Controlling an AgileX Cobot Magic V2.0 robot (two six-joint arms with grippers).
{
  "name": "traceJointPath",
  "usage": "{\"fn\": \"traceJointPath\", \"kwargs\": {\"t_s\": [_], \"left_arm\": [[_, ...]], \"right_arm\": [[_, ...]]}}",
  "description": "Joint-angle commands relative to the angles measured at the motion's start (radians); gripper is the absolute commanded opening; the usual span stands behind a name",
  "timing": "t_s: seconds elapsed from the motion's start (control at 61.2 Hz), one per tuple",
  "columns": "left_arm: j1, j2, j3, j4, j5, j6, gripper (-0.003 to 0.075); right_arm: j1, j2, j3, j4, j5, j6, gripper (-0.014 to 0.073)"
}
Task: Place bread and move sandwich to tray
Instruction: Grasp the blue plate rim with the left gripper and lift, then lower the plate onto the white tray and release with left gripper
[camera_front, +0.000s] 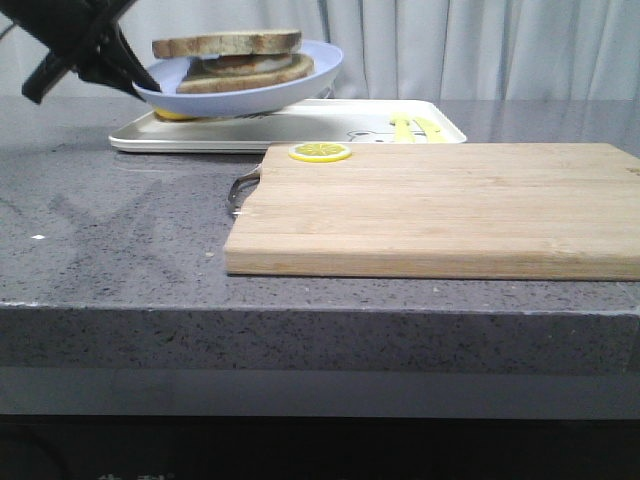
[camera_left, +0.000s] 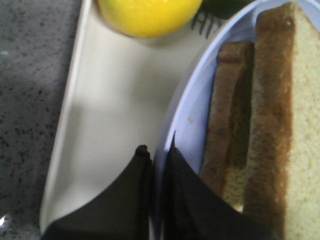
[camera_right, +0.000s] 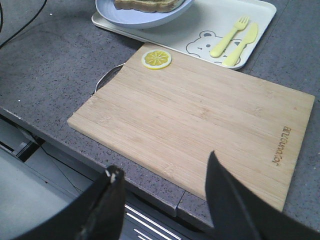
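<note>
Wooden cutting board (camera_front: 440, 208) in foreground. Left hand (camera_left: 156, 165), clamped on the plate (camera_front: 300, 92) rim, holds the sandwich (camera_front: 235, 60) above the tray (camera_front: 330, 125); lower level. Right hand (camera_right: 165, 200) spread, empty.

Sandwich (camera_front: 240, 62) on plate (camera_front: 250, 98), above tray's (camera_front: 330, 125) left end; behind cutting board (camera_front: 440, 205); lemon slice (camera_front: 320, 152) on board's far-left corner.

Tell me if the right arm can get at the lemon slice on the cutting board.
Probably yes: the right gripper hangs open over the board's near edge, and the bare cutting board lies between it and the lemon slice.
</note>
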Motion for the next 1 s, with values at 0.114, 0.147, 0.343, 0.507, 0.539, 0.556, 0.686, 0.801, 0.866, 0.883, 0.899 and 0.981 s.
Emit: {"fn": "traceJointPath", "kwargs": {"t_s": [0.114, 0.147, 0.343, 0.507, 0.539, 0.556, 0.686, 0.801, 0.866, 0.883, 0.899, 0.981], "left_arm": [[-0.007, -0.058, -0.046, -0.094, -0.022, -0.048, -0.0019], [-0.007, -0.058, -0.046, -0.094, -0.022, -0.048, -0.0019], [-0.007, -0.058, -0.046, -0.066, 0.001, -0.048, 0.0069], [-0.007, -0.058, -0.046, -0.06, 0.001, -0.048, 0.0225], [-0.007, -0.058, -0.046, -0.06, 0.001, -0.048, 0.0246], [-0.007, -0.058, -0.046, -0.06, 0.001, -0.048, 0.0251], [-0.007, -0.069, -0.046, -0.058, 0.014, -0.046, 0.0251], [-0.005, -0.103, -0.046, -0.053, 0.041, -0.029, 0.0251], [-0.005, -0.13, -0.046, -0.05, 0.062, 0.018, 0.0249], [-0.005, -0.137, -0.046, -0.048, 0.067, 0.025, 0.0249], [-0.005, -0.144, -0.046, -0.046, 0.072, 0.031, 0.0247], [-0.007, -0.19, -0.046, -0.011, 0.089, 0.049, 0.0237]], "right_arm": [[-0.002, 0.004, -0.023, -0.002, -0.076, 0.002, 0.0391], [-0.002, 0.004, -0.023, -0.002, -0.076, 0.002, 0.0391], [-0.002, 0.004, -0.023, -0.002, -0.076, 0.002, 0.0391], [-0.002, 0.004, -0.023, -0.002, -0.076, 0.002, 0.0391], [-0.002, 0.004, -0.023, -0.002, -0.076, 0.002, 0.0391], [-0.002, 0.004, -0.023, -0.002, -0.076, 0.002, 0.0391], [-0.002, 0.004, -0.023, -0.002, -0.076, 0.002, 0.0391], [-0.002, 0.004, -0.023, -0.002, -0.076, 0.002, 0.0391], [-0.002, 0.004, -0.023, -0.002, -0.076, 0.002, 0.0391], [-0.002, 0.004, -0.023, -0.002, -0.076, 0.002, 0.0391], [-0.002, 0.004, -0.023, -0.002, -0.076, 0.002, 0.0391], [-0.002, 0.004, -0.023, -0.002, -0.076, 0.002, 0.0391]]}}
